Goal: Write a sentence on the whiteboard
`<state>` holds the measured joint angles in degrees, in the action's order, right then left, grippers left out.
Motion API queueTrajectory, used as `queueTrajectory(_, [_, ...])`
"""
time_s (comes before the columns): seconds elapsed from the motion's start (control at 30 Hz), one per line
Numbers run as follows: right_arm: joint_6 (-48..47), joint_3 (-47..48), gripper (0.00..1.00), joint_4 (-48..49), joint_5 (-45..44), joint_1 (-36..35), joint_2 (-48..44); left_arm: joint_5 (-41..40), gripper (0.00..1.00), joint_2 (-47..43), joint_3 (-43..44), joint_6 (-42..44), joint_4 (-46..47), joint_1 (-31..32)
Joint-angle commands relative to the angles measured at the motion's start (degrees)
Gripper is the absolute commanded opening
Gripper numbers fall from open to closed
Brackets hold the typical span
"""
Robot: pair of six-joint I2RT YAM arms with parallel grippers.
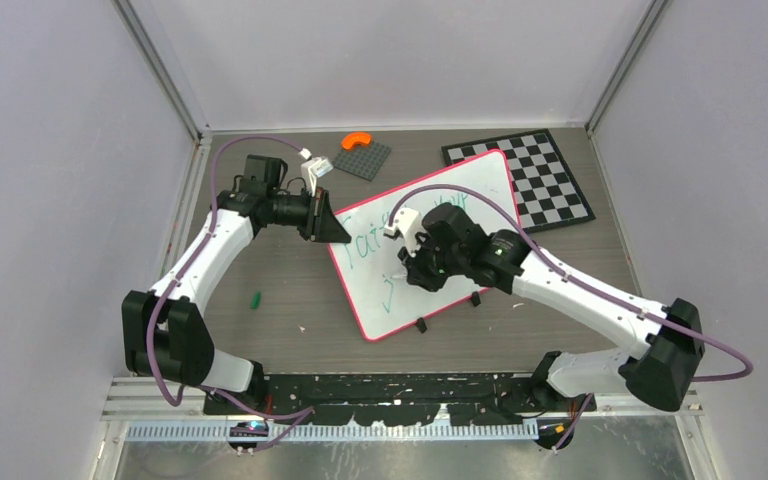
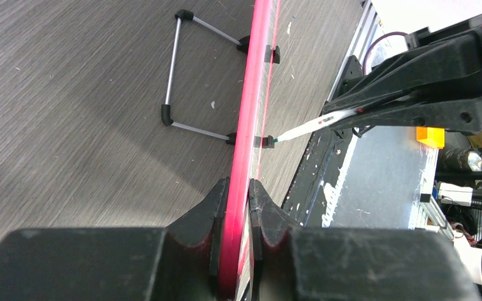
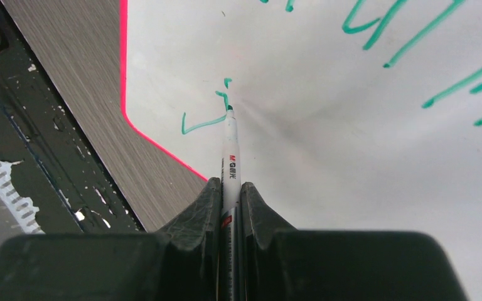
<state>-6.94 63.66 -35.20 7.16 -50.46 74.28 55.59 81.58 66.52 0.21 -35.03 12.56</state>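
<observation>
The whiteboard (image 1: pixel 480 190) lies tilted in the middle of the table, its red-pink rim (image 2: pixel 255 81) seen edge-on in the left wrist view. My left gripper (image 1: pixel 336 229) is shut on the board's left rim, one finger on each side (image 2: pixel 239 185). My right gripper (image 1: pixel 407 266) hovers over the board's lower half, shut on a white marker (image 3: pixel 230 150). The marker's tip touches the board beside a short green stroke (image 3: pixel 202 123). The sentence (image 1: pixel 374 241) shows as green lettering in two lines, partly hidden by the right arm. Other green strokes (image 3: pixel 414 37) cross the board farther up.
A black-and-white chessboard (image 1: pixel 545 175) lies at the back right, partly under the whiteboard's corner. A grey baseplate (image 1: pixel 364 159) with an orange piece (image 1: pixel 357 141) sits at the back. A small green cap (image 1: pixel 256 299) lies on the left. Two black clips (image 1: pixel 422 325) hold the board's near edge.
</observation>
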Motion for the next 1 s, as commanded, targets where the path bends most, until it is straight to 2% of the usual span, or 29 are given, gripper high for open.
queueTrajectory(0.0, [-0.2, -0.8, 0.0, -1.2, 1.9, 0.7, -5.1, -6.6, 0.0, 1.2, 0.4, 2.5, -0.6, 0.2])
queueTrajectory(0.53, [0.1, -2.3, 0.0, 2.6, -2.0, 0.8, -1.6, -6.8, 0.0, 0.8, 0.4, 2.6, -0.8, 0.2])
queueTrajectory(0.97, [-0.7, -3.4, 0.0, 2.3, -0.9, 0.7, 0.0, -7.0, 0.0, 1.1, 0.4, 2.8, -0.7, 0.2])
